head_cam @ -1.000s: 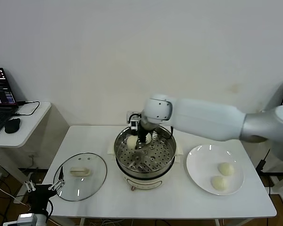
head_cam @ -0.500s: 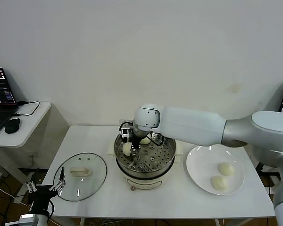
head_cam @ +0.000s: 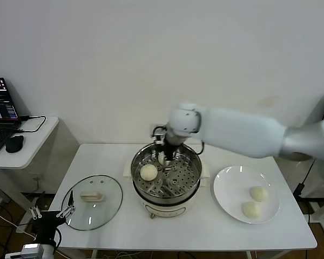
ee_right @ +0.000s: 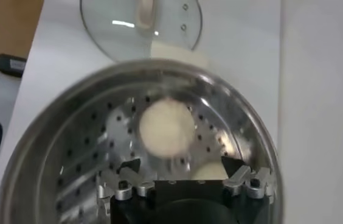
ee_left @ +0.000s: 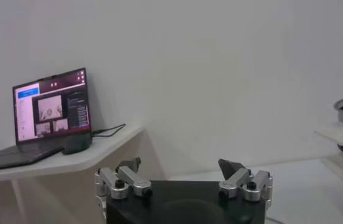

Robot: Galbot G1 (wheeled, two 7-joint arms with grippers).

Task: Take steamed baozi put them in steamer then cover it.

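baozi: two in the steamer, two left on the plate

from our head view, one baozi lies on the steamer tray, a second half hidden under our right gripper. two more wait on the plate; the cover lies on the table, off the pot.

our left wrist view shows the left gripper raised at the table's left edge, fingers apart, empty.

our right wrist view shows the right gripper spread wide, holding nothing above the buns.

we judge loading half done, covering not yet started.
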